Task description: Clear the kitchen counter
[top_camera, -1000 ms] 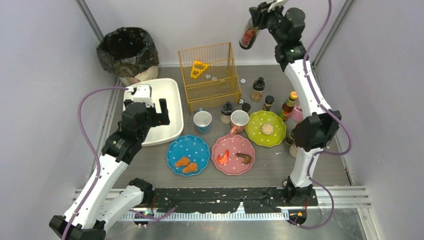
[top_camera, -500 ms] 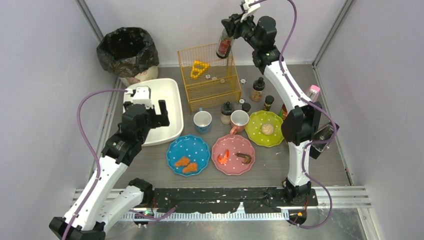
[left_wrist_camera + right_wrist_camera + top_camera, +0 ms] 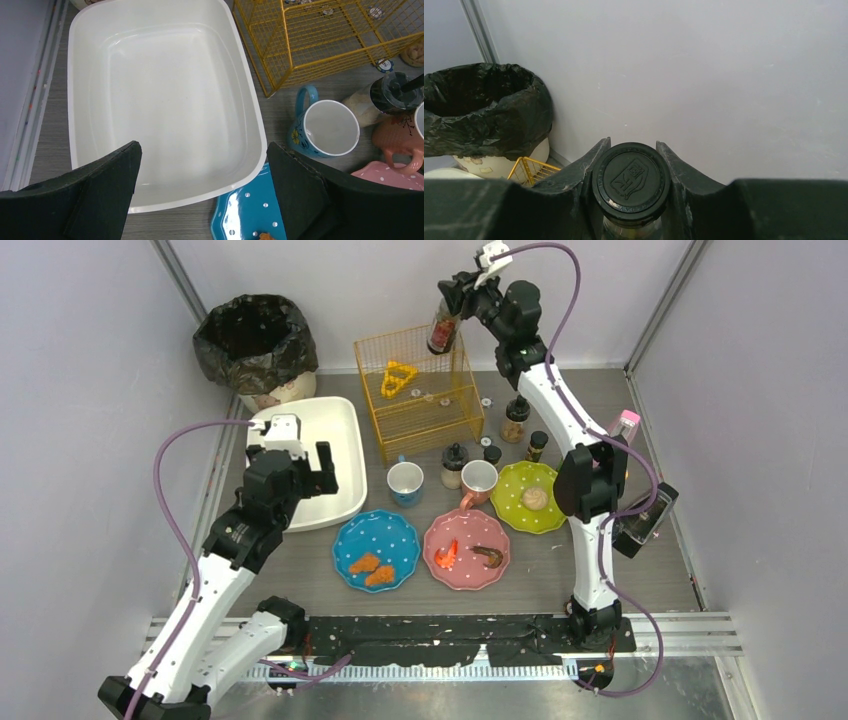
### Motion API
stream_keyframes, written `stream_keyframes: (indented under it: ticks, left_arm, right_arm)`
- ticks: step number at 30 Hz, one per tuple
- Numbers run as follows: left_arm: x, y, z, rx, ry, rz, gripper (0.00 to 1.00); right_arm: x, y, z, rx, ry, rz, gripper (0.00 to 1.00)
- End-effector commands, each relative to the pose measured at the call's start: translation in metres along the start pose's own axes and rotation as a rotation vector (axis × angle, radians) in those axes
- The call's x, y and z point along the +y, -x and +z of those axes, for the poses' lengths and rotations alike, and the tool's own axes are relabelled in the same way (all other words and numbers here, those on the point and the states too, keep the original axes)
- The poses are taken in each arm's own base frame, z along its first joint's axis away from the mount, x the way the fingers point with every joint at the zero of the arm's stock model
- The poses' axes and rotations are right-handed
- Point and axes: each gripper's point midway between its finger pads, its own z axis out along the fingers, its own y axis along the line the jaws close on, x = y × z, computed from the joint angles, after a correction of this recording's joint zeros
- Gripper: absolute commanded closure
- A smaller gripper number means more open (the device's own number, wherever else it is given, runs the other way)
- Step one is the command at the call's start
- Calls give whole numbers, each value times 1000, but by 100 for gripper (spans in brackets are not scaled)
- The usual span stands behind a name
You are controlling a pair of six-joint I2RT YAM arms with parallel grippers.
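Observation:
My right gripper (image 3: 452, 302) is shut on a spice bottle (image 3: 442, 328) with a black cap (image 3: 631, 179) and red contents, held high above the yellow wire basket (image 3: 422, 390). My left gripper (image 3: 202, 190) is open and empty, hovering over the near edge of the white tub (image 3: 160, 100), also in the top view (image 3: 335, 455). On the grey counter (image 3: 540, 570) sit a blue plate (image 3: 376, 550) with nuggets, a pink plate (image 3: 467, 549) with shrimp, a green plate (image 3: 531, 496), a blue mug (image 3: 405, 483), a pink mug (image 3: 478, 480) and several spice bottles (image 3: 516, 418).
A bin with a black bag (image 3: 255, 340) stands at the back left. The basket holds a yellow triangular piece (image 3: 397, 376). A pink-capped bottle (image 3: 622, 426) shows by the right arm. Lilac walls close in on both sides and the back.
My right gripper has carried the spice bottle leftward from the back right to above the yellow basket. The left arm has not moved.

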Motion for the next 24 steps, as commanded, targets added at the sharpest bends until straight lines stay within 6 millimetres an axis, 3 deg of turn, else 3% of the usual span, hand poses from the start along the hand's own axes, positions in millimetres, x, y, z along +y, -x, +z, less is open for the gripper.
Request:
stream_keyframes:
  ticks: [1, 5, 12, 15, 19, 24]
  left_arm:
    - [3, 7, -4, -32, 13, -23, 1]
    - [4, 5, -3, -28, 18, -21, 0]
    - [0, 6, -2, -20, 6, -19, 0]
    - [-1, 5, -1, -14, 2, -17, 0]
    - [-1, 5, -1, -9, 2, -16, 0]
    - [-1, 4, -1, -7, 5, -14, 0]
  right_arm:
    - [-2, 85, -1, -243, -28, -71, 95]
    - [-1, 60, -3, -183, -39, -52, 95]
    - [-8, -3, 0, 2, -94, -33, 95]
    - [-5, -19, -1, 77, -93, -21, 95]
    - [3, -26, -12, 142, -104, -8, 95]
    - [6, -18, -26, 206, -144, 10, 95]
